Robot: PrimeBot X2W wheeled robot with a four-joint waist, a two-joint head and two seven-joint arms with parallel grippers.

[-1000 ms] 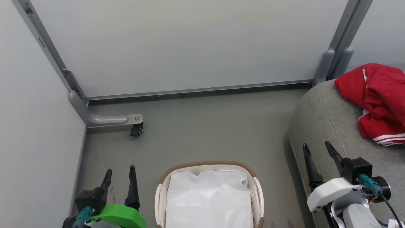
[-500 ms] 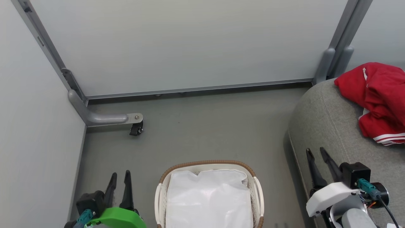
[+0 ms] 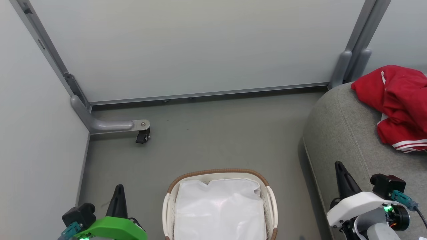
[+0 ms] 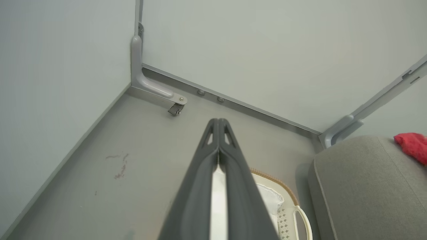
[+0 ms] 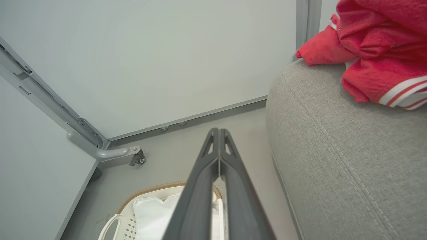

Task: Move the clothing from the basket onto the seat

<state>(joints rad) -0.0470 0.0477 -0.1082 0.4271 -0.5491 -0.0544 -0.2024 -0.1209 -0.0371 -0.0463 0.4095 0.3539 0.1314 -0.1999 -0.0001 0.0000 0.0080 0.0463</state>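
The red clothing (image 3: 402,106) lies bunched on the grey couch seat (image 3: 343,133) at the right, a white-striped hem showing at its lower edge; the right wrist view has the clothing (image 5: 373,50) on the seat (image 5: 347,150) too. The white basket (image 3: 220,206) with brown woven rim stands on the floor at bottom centre, holding just its white cloth lining. My left gripper (image 3: 118,190) is shut, empty, left of the basket. My right gripper (image 3: 339,166) is shut, empty, over the couch's near corner. Both wrist views show fingertips pressed together: left gripper (image 4: 218,121), right gripper (image 5: 218,131).
Pale partition walls close the space behind and at left. A grey bracket foot with a small black caster (image 3: 142,136) juts onto the grey floor at left. Bare floor lies between the basket and the back wall.
Both grippers have gone from open to shut and drawn back toward the bottom of the head view. Clothing and basket stayed put.
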